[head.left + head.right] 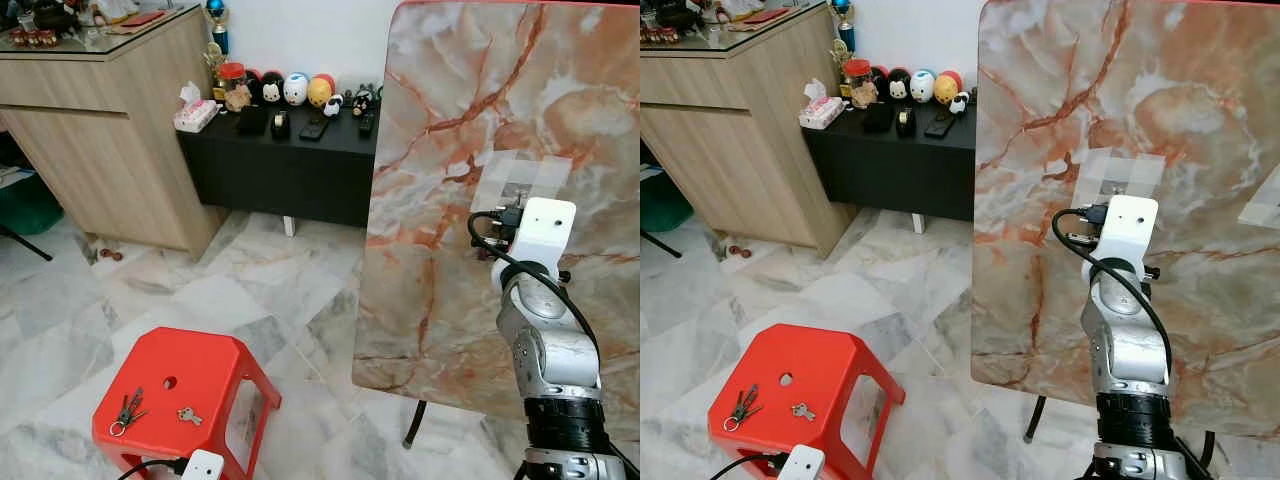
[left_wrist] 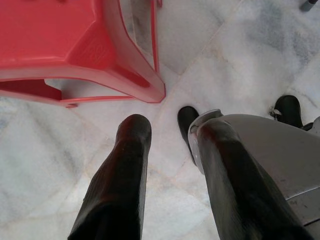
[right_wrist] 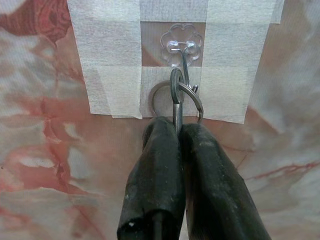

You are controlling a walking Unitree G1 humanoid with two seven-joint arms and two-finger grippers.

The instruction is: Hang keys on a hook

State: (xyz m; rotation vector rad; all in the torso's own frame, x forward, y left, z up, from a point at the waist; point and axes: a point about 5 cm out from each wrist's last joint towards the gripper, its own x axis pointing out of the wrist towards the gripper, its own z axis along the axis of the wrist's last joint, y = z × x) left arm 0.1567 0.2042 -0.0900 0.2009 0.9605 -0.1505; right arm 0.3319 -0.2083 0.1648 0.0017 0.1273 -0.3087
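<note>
A clear plastic hook (image 3: 181, 44) is taped onto an upright marble-patterned board (image 1: 450, 120). My right gripper (image 3: 178, 128) is raised to it, shut on a key whose metal key ring (image 3: 176, 97) sits at the hook's wire. In the eye views the right arm (image 1: 545, 340) reaches up to the tape patch (image 1: 520, 175). A bunch of keys (image 1: 128, 410) and a single key (image 1: 189, 414) lie on the red stool (image 1: 215, 365). My left gripper (image 2: 174, 126) hangs low beside the stool's corner (image 2: 125, 55), open with nothing in it.
A black low cabinet (image 1: 290, 165) with figurines stands against the back wall, with a wooden cabinet (image 1: 100, 130) to its left. The board's thin leg (image 1: 413, 425) reaches the marble floor (image 1: 250, 290). Open floor lies between stool and cabinets.
</note>
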